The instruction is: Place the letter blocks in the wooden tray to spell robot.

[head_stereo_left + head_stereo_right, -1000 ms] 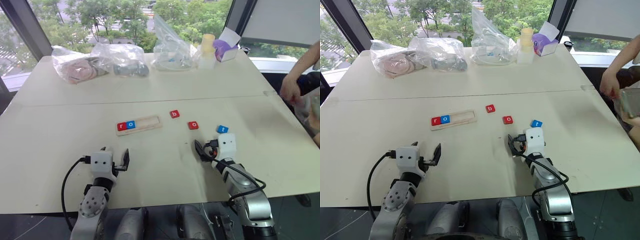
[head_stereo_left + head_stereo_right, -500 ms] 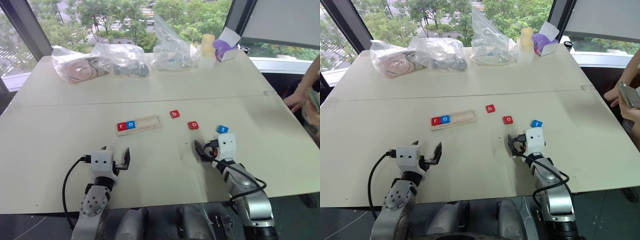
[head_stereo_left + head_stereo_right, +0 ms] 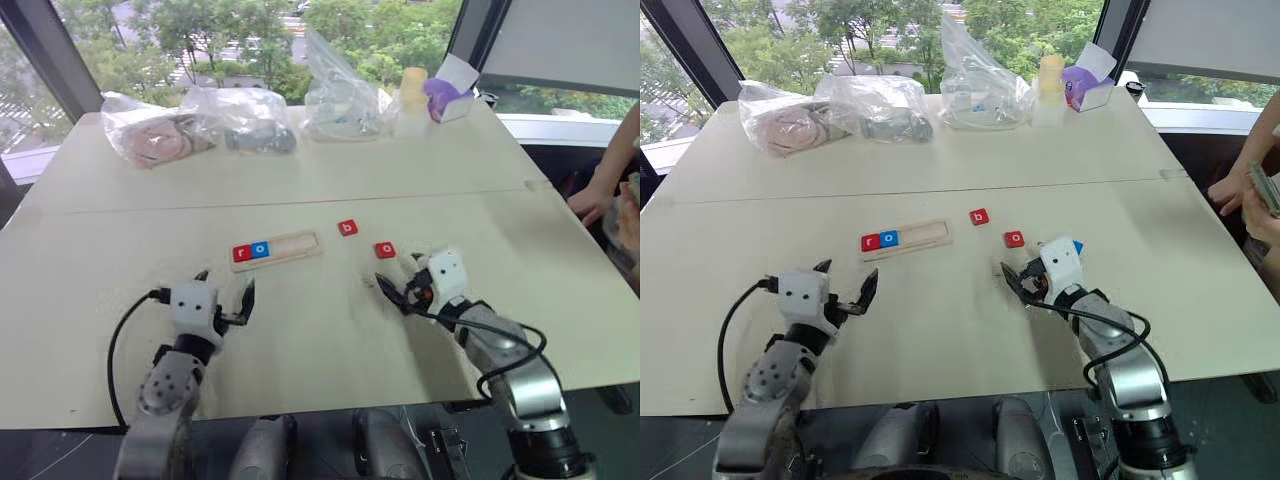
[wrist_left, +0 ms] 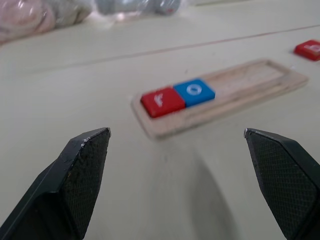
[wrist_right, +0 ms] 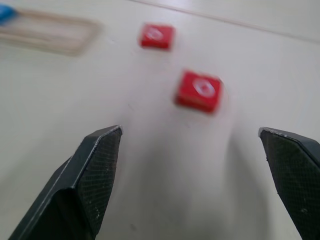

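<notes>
While spelling "ro", wooden tray (image 4: 235,95) half-filled

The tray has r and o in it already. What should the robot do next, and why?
Probably move the open right pincer to the red b block and pick it up. The wooden tray holds only r and o, so b comes next, and it lies on the table on that side.

- Pale-wood wooden tray (image 4: 235,90), ahead of left claw.
- Red r block (image 4: 162,101), blue o block (image 4: 194,91) (white letters).
- Two red blocks (image 5: 198,91) ahead of right claw.
</notes>
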